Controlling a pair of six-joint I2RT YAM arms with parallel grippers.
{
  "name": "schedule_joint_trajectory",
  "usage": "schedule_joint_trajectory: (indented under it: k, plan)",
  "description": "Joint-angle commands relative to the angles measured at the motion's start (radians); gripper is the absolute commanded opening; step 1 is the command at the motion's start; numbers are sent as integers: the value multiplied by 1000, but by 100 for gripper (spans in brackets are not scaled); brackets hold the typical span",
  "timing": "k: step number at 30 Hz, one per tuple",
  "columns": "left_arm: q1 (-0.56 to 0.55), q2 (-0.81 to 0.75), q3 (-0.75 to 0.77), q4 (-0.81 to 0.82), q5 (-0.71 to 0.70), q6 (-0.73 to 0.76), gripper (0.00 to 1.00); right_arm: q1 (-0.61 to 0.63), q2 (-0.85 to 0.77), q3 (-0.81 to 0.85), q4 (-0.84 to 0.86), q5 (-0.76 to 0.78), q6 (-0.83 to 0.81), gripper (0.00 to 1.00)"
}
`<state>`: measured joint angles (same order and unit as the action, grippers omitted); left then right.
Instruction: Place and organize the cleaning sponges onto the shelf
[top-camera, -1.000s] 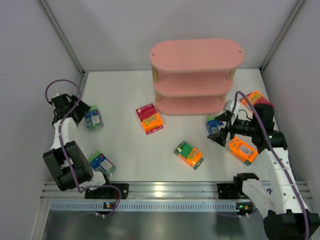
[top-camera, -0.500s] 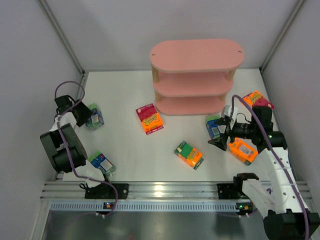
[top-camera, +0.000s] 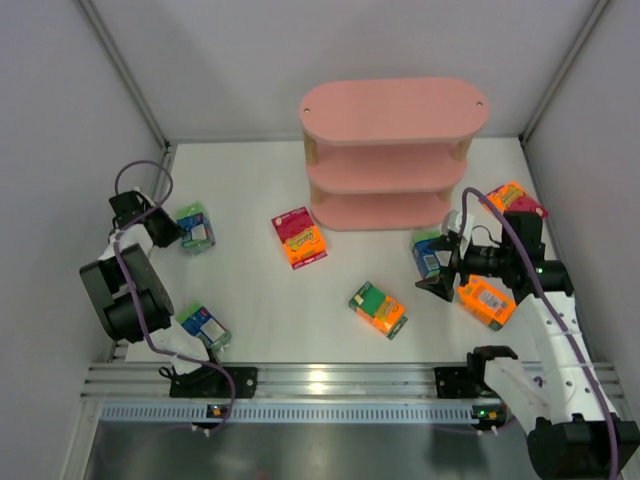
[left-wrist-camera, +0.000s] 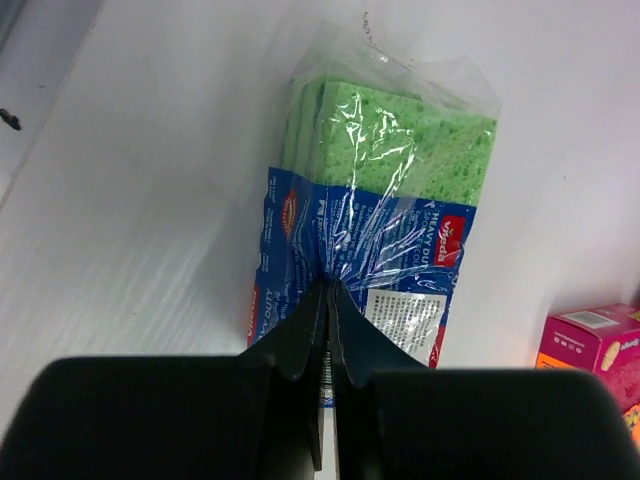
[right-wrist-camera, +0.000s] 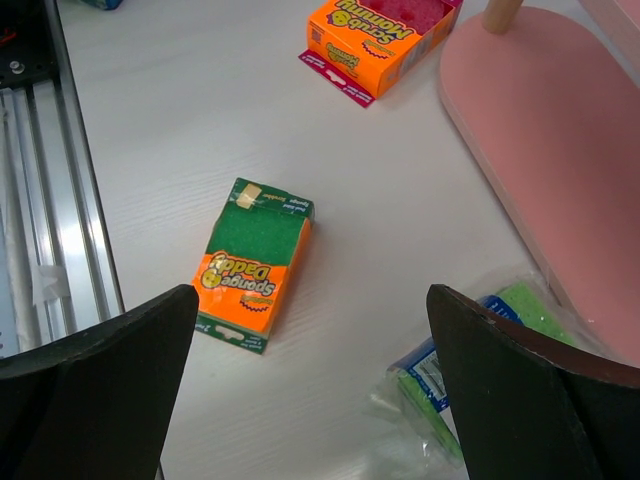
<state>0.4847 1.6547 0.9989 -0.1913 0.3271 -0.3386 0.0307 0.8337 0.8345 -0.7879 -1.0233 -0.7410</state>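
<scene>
Closest to the arm bases, a blue-and-white pack lies on the tabletop right beside the left arm's base. A little farther in, the green-and-orange pack lies flat near the middle, and an orange pack sits under the right arm.

The right pincer has its jaws spread wide and holds nothing. It hovers well above the tabletop with a wrapped blue-and-green pack below it.

On the left, the left pincer is clamped tight on the clear wrapper of a green sponge pack. Its fingers pinch the wrapper near the pack's middle while the pack stretches out on both sides of them. Whether the pack is lifted or resting cannot be told.

Farther back, the orange-and-magenta pack lies just in front of the shelf. A far orange pack lies near the shelf's right end. The pink shelf stands upright at the far side of the tabletop, well apart from the left pincer's catch.
</scene>
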Motion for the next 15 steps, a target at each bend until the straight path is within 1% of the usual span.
schedule_joint_trajectory:
  k: [1, 2, 8, 12, 15]
  plan:
    - [0, 27, -2, -28, 81, 4, 3, 9, 4, 49, -8, -47, -28, 99]
    - [0, 21, 1, -28, 110, 0, 0, 8, 5, 49, -7, -49, -29, 99]
    - [-1, -36, -9, -23, 248, -57, 0, 6, 15, 49, -7, -54, -27, 99]
    - [-9, -90, -63, 10, 322, -111, 0, 5, 24, 46, -17, -67, -40, 99]
    - [-24, -130, -104, 32, 368, -158, 0, 6, 39, 55, -50, -103, -81, 99]
